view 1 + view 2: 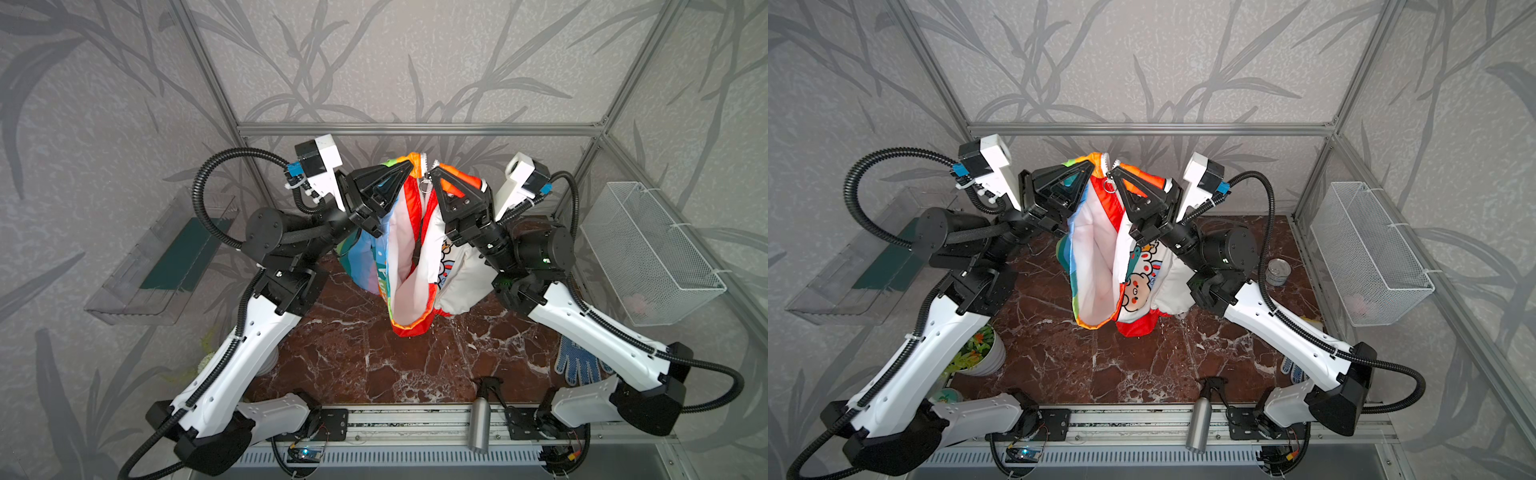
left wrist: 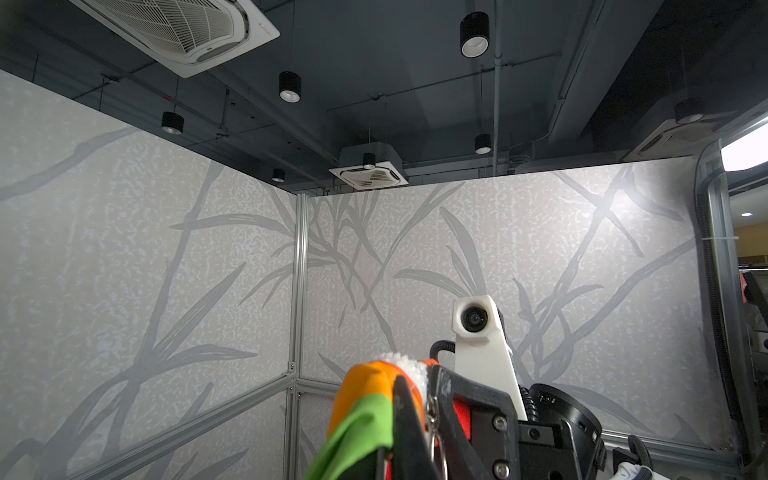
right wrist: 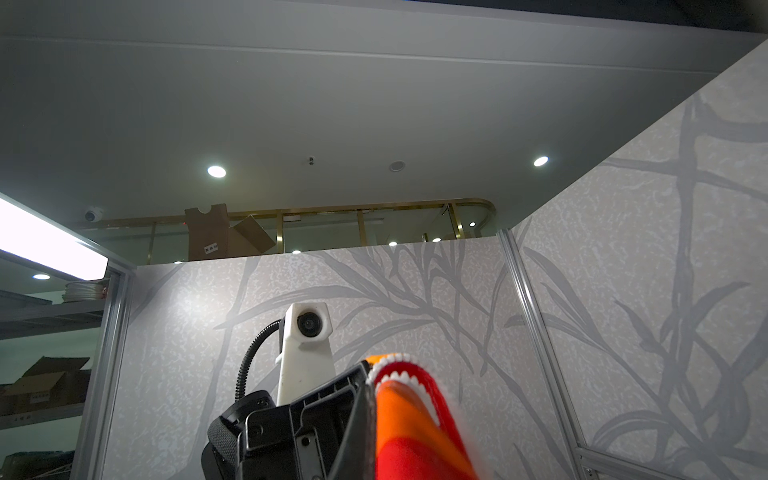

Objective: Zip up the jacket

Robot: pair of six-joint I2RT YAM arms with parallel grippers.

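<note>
The jacket (image 1: 409,257) (image 1: 1096,257) hangs in the air above the marble tabletop, front open, white lining showing, red trim at its low end. The rainbow panel hangs on the left and the cartoon panel (image 1: 1138,286) on the right. My left gripper (image 1: 409,164) (image 1: 1090,166) is shut on the orange-green edge (image 2: 365,399) at the top. My right gripper (image 1: 434,170) (image 1: 1115,170) is shut on the facing orange-red edge (image 3: 407,424), whose white zipper teeth show. The two grippers stand tip to tip. A metal zipper ring (image 1: 424,185) dangles just below them.
A white wire basket (image 1: 648,253) hangs on the right wall and a clear tray (image 1: 166,257) on the left wall. A blue dotted glove (image 1: 577,365), a metal spray bottle (image 1: 480,419), a tin can (image 1: 1277,272) and a potted plant (image 1: 980,353) sit around the marble top (image 1: 353,357).
</note>
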